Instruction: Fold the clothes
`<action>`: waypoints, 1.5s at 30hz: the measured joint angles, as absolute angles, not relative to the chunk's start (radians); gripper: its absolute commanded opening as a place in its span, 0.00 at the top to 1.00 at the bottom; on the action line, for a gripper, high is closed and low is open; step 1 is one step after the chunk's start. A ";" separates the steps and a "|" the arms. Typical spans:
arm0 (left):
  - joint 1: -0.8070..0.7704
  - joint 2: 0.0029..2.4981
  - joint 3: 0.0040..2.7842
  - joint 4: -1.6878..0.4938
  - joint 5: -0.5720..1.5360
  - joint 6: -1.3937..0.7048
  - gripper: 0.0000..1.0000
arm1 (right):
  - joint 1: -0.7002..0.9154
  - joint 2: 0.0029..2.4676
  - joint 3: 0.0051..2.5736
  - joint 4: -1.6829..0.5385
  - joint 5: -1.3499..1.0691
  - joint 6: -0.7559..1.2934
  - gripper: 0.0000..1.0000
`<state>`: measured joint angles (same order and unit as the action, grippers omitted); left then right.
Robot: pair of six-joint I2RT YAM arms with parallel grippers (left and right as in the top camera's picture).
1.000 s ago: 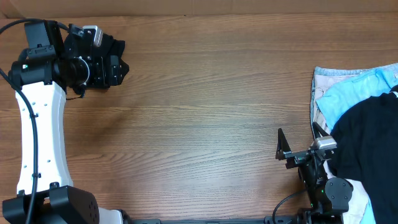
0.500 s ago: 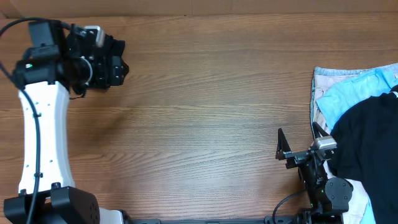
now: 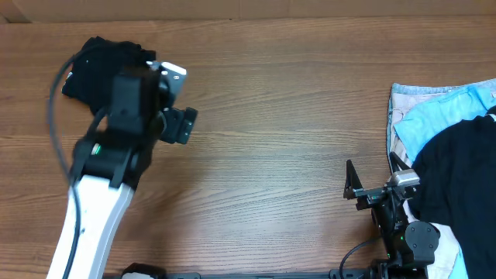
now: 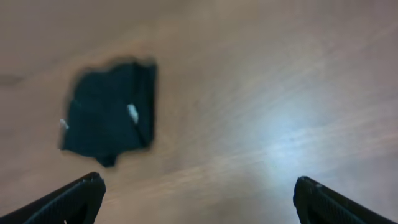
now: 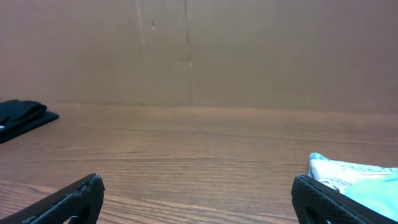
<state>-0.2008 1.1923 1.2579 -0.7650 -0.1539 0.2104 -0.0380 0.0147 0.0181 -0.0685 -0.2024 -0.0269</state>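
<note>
Lying as a compact black bundle in the upper left of the overhead frame, the T-shirt (image 3: pixel 89 68) sits clear of the left gripper (image 4: pixel 196 186), whose jaws stand wide and empty above the table (image 3: pixel 271 116). The right gripper (image 5: pixel 196 183), at the lower right, is equally wide and holds nothing. Soft, light knit like this would likely slump if lifted, so a pinch through all layers at a folded edge looks safest.
</note>
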 measured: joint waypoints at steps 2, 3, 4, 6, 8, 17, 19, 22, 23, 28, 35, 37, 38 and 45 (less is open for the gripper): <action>-0.175 1.116 1.194 -0.654 -0.130 0.211 0.00 | -0.038 0.015 0.018 -0.068 -0.202 -0.027 0.00; -0.160 1.080 1.161 -0.606 -0.111 0.211 0.00 | -0.038 0.015 0.018 -0.068 -0.202 -0.027 0.00; -0.143 1.044 1.124 -0.550 -0.087 0.212 0.00 | -0.038 0.015 0.018 -0.068 -0.202 -0.027 0.00; -0.112 0.978 1.048 -0.449 -0.037 0.213 0.00 | -0.038 0.015 0.018 -0.068 -0.202 -0.027 0.00; -0.085 0.909 0.960 -0.360 0.009 0.213 0.00 | -0.038 0.015 0.018 -0.068 -0.202 -0.027 0.00; -0.070 0.562 0.638 -0.241 0.056 0.209 0.00 | -0.038 0.015 0.018 -0.068 -0.202 -0.027 0.00; -0.070 0.458 0.584 -0.238 0.048 0.209 0.00 | -0.038 0.015 0.018 -0.068 -0.202 -0.027 0.00; -0.070 0.327 0.511 -0.231 0.029 0.209 0.00 | -0.038 0.015 0.018 -0.068 -0.203 -0.027 0.00; -0.069 0.288 0.484 -0.229 0.025 0.208 0.00 | -0.038 0.015 0.018 -0.068 -0.202 -0.027 0.00; -0.043 0.131 0.336 -0.189 0.014 0.171 0.00 | -0.038 0.015 0.018 -0.068 -0.202 -0.027 0.00; -0.032 0.017 0.141 -0.106 0.011 0.076 0.00 | -0.038 0.015 0.018 -0.068 -0.202 -0.027 0.00; -0.032 0.017 0.097 -0.093 0.011 0.050 0.00 | -0.038 0.015 0.018 -0.068 -0.203 -0.027 0.00; -0.032 0.017 0.077 -0.081 0.011 0.039 0.00 | -0.038 0.015 0.018 -0.068 -0.203 -0.027 0.00; -0.032 0.016 0.010 -0.077 0.011 -0.022 0.00 | -0.038 0.015 0.018 -0.068 -0.203 -0.027 0.00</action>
<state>-0.0319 0.0158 0.0097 -0.0772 0.0109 -0.0216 -0.0376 0.0147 0.0181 -0.0681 -0.2028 -0.0269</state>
